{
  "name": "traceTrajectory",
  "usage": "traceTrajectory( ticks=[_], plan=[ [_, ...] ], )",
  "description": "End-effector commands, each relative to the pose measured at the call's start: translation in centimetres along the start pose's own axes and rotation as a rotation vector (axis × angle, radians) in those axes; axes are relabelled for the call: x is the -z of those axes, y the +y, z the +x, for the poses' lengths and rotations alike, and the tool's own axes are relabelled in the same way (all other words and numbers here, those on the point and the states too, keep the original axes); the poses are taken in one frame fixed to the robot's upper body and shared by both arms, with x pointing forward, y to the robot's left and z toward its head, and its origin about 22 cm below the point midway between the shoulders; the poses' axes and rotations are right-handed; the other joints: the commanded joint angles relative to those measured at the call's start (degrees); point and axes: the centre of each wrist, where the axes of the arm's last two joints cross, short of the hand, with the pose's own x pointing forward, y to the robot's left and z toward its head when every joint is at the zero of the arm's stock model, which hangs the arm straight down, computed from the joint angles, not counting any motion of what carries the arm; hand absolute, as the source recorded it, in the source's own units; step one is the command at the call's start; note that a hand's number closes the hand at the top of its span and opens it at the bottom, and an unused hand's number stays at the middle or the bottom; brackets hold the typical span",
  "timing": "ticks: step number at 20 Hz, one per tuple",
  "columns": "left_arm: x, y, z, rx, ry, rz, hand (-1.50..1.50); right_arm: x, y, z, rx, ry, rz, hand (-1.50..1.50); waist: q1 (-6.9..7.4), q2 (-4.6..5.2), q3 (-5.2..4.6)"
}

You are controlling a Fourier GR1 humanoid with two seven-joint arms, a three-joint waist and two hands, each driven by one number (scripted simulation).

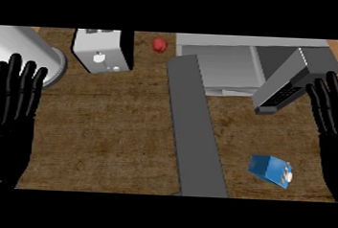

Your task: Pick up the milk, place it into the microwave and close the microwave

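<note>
Head view, desk: I look steeply down on a brown, mottled desk (pixel 107 132); a long grey strip (pixel 196 136) runs from the upper middle to the lower edge.
Head view, back of desk: I see a white toaster (pixel 100 50) upper left, a small red object (pixel 159 44) beside it, and part of a pale grey cylinder (pixel 29 52) at far left.
Microwave: the grey microwave (pixel 234 68) sits upper right, its door (pixel 286 85) swung open.
Milk: the blue milk carton (pixel 271 170) lies tipped on the desk at lower right, to the right of the open door.
Right robot hand: my right robot hand (pixel 333 118) is at the right edge, fingers straight and spread, upward; the milk is near it, to its lower left, not touching.
Left robot hand: my left robot hand (pixel 9 113) rests at the left edge, fingers straight and spread, well apart from the milk.
</note>
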Motion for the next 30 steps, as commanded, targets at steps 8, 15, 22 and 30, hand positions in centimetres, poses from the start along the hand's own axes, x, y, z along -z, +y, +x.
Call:
traceTrajectory(
  ticks=[8, 15, 22, 30],
  plan=[
    [-1.4, -0.4, -2.4, -0.065, 0.193, 0.113, -1.50, -4.9, 0.4, 3.4, 0.094, -0.075, 0.000, -1.50, 1.40, -2.16, -0.57],
    [-4.1, -2.0, -1.3, -0.053, 0.188, 0.106, -1.50, -5.5, 0.9, 3.4, 0.073, -0.027, -0.047, -1.50, 1.97, -2.06, -0.60],
    [-4.8, -0.9, 0.0, -0.054, 0.179, 0.098, -1.50, -8.4, -1.8, -1.4, 0.022, 0.031, -0.061, -1.50, 1.83, -2.06, -0.57],
    [-6.1, -1.5, 2.7, -0.054, 0.168, 0.094, -1.50, -9.5, -1.3, -4.9, -0.003, 0.097, -0.090, -1.50, 1.91, -2.05, -0.58]
  ],
)
